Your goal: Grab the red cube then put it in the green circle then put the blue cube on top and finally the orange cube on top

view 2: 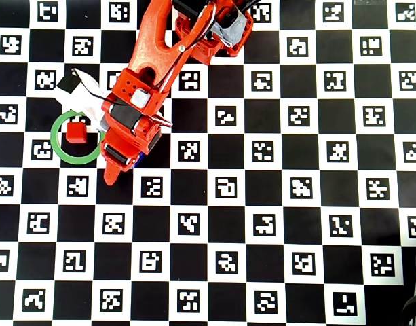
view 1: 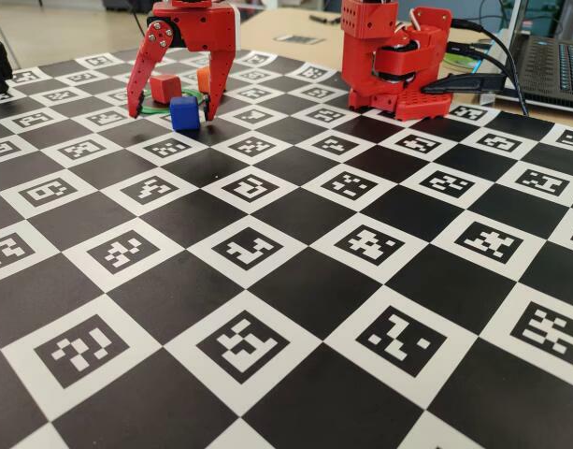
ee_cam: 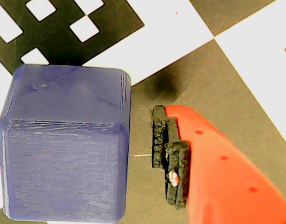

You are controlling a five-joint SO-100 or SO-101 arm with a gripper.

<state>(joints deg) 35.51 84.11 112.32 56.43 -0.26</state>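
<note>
A: Where do we see the small matte red plastic cube (view 2: 76,131)?

B: Inside the thin flat green ring (view 2: 58,151), far left on the checkered marker board (view 1: 295,281) in the overhead view. In the fixed view the small dark-blue plastic cube (view 1: 184,113) stands just in front of that ring, on the board.

A: And the red two-finger gripper (view 1: 172,108)?

B: We see its fingers spread apart, straddling the blue cube; in the wrist view a black-padded fingertip (ee_cam: 168,156) sits just right of the cube, not touching.

A: The bright-orange plastic cube (view 1: 204,79)?

B: Behind the gripper, far side, partly hidden.
</note>
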